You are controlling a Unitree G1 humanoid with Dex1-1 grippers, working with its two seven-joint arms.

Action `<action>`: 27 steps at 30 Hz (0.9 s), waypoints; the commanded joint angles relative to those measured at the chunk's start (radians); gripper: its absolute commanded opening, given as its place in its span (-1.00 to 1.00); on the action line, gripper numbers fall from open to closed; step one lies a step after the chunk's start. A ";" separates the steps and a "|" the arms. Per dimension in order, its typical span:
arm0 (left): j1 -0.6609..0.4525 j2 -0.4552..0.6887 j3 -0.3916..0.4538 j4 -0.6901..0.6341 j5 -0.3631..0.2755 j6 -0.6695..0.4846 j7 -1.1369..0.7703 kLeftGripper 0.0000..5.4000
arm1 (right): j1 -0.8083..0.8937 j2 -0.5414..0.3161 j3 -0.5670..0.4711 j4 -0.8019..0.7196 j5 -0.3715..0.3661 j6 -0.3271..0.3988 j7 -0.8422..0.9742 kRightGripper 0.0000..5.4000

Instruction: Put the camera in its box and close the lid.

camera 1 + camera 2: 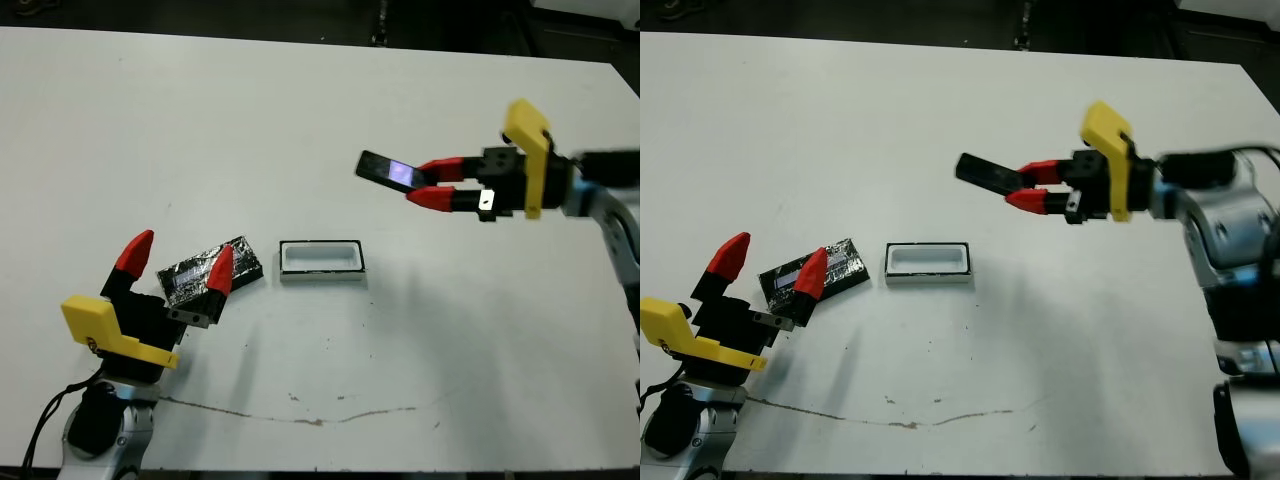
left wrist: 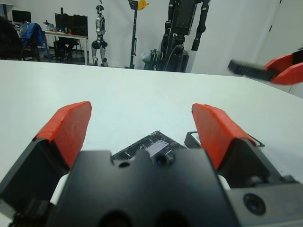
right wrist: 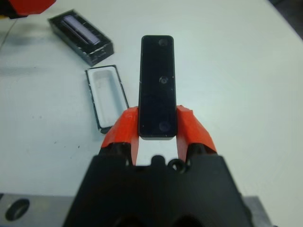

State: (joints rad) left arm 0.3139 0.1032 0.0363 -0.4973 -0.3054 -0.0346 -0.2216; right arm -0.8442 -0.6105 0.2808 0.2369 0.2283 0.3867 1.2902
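My right end effector (image 1: 425, 180) is clamped on the camera (image 1: 386, 170) above the bench (image 1: 300, 120); left end effector (image 1: 178, 262) sits spread apart by the lid (image 1: 200, 268), box (image 1: 321, 262) uncovered.

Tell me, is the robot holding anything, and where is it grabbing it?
The right gripper holds the camera by one end; the left gripper holds nothing.
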 commanded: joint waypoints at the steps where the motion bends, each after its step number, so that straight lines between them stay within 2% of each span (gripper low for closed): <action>1: 0.006 0.001 0.000 0.005 0.010 0.006 0.004 1.00 | -0.059 0.021 0.067 0.037 -0.062 -0.056 0.058 -0.39; 5: 0.003 0.002 0.001 0.004 0.012 0.010 0.007 1.00 | -0.097 0.049 0.133 0.037 -0.122 -0.066 0.103 -0.39; 8: 0.002 0.005 0.001 0.007 0.021 0.006 0.007 1.00 | -0.113 0.087 0.152 0.083 -0.116 -0.053 0.148 -0.39; 10: 0.000 0.005 0.001 0.007 0.023 0.004 0.006 1.00 | -0.116 0.109 0.152 0.110 -0.113 -0.074 0.167 -0.39; 12: -0.002 0.003 0.003 0.009 0.012 0.005 0.002 1.00 | -0.124 0.121 0.162 0.118 -0.127 -0.056 0.174 -0.39; 17: -0.004 0.004 0.003 0.014 0.017 0.001 0.001 1.00 | -0.149 0.142 0.197 0.149 -0.169 -0.019 0.190 -0.39; 22: -0.003 0.000 0.002 0.011 0.006 0.009 0.002 1.00 | -0.138 0.152 0.202 0.146 -0.188 -0.060 0.191 -0.39; 27: 0.001 0.000 0.001 0.013 0.010 -0.002 0.001 1.00 | -0.142 0.149 0.217 0.139 -0.224 -0.036 0.185 -0.39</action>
State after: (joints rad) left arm 0.3040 0.1031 0.0373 -0.4932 -0.3008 -0.0334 -0.2177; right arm -0.9783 -0.4587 0.4928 0.3834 0.0165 0.3414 1.4732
